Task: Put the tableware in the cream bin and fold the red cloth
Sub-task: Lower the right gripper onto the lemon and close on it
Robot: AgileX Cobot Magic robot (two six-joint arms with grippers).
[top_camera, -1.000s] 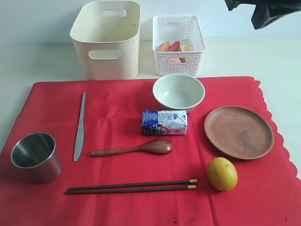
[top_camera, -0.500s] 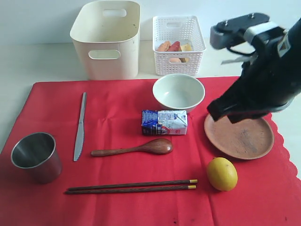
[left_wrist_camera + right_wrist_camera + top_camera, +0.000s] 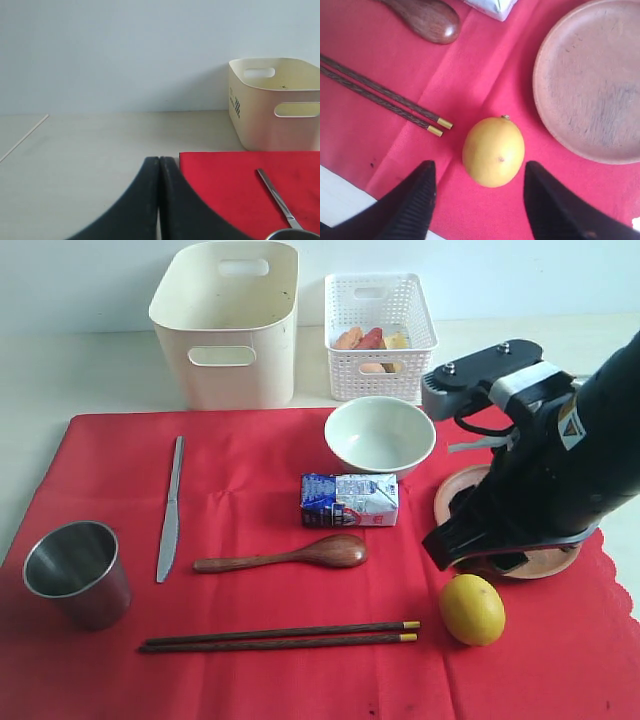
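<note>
I see nothing in the cream bin (image 3: 225, 325) yet, red cloth (image 3: 250, 680) lying flat. My right gripper (image 3: 480, 167) gapes over the lemon (image 3: 493, 151); left gripper (image 3: 159, 162) pinched together.

In the exterior view my right arm (image 3: 540, 465) hides most of the plate (image 3: 450, 493). The cloth (image 3: 250, 685) runs past that view's lower edge, and my left wrist view catches only the rim of the cup (image 3: 292, 233).
</note>
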